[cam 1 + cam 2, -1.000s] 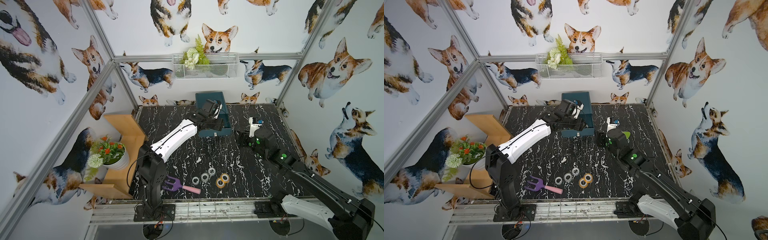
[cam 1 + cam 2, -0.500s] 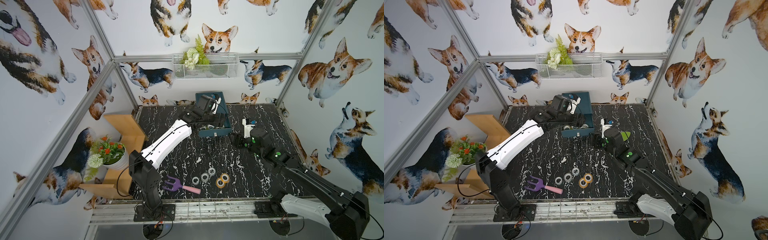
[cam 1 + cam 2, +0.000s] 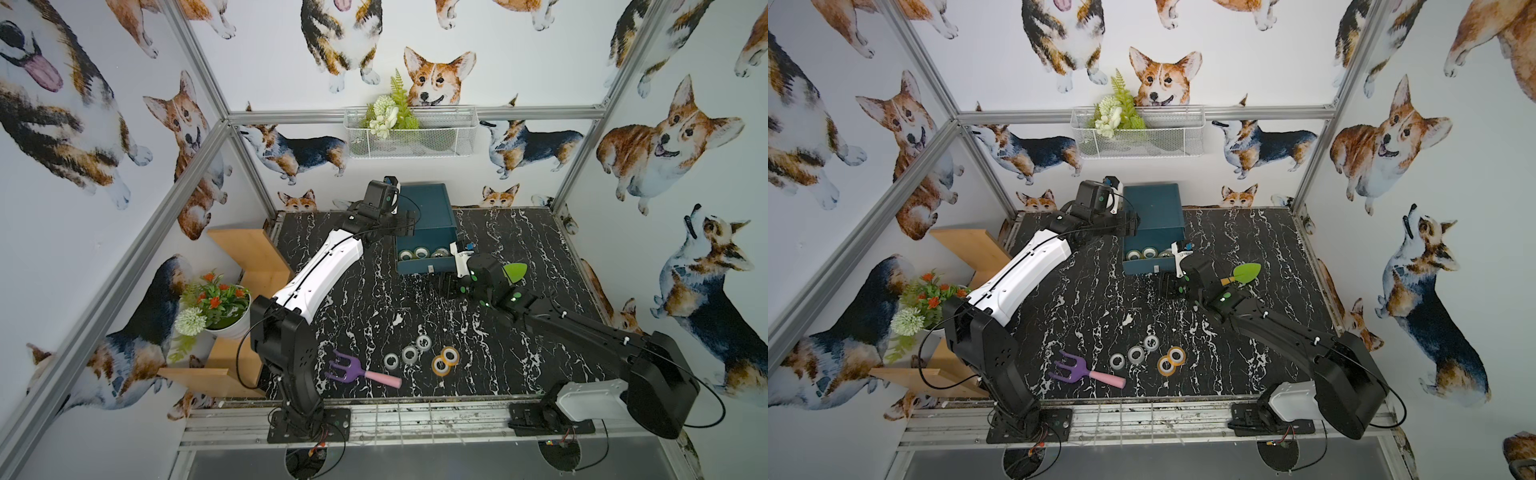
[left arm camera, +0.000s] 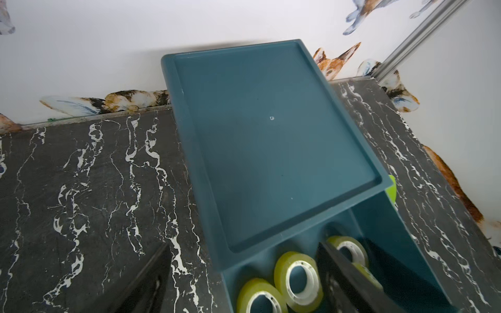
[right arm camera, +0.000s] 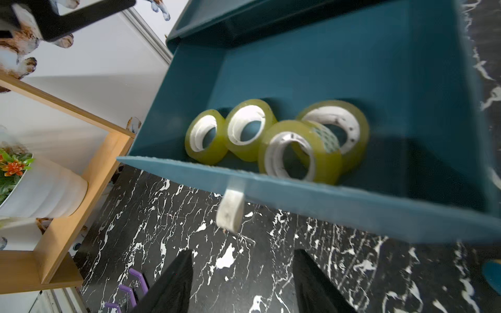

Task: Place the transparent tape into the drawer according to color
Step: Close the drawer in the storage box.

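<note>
**A:** How is the left arm posed?

**B:** It is stretched far out to the teal cabinet [image 3: 428, 208]. The left gripper [image 3: 405, 224] is at the cabinet's side with its fingers spread wide and nothing between them. In the wrist view one finger [image 4: 349, 281] hangs over the open drawer [image 4: 379, 225], and its mate is over the surface [image 4: 81, 176] beside it.

**A:** And the right?

**B:** It reaches low. The right gripper [image 5: 241, 253] is parted and empty, just short of the drawer's white knob [image 5: 230, 214].

**A:** Where is the tape?

**B:** Four yellow-green rolls [image 5: 328, 162] lie in the drawer. Three grey-clear rolls [image 3: 403, 354] and two orange rolls [image 3: 445, 360] sit on the surface near its front edge.

**A:** Is anything hidden?

**B:** In both top views the right wrist covers the fourth roll and part of a green toy trowel [image 3: 515, 272]. The right wrist view is smeared.
</note>
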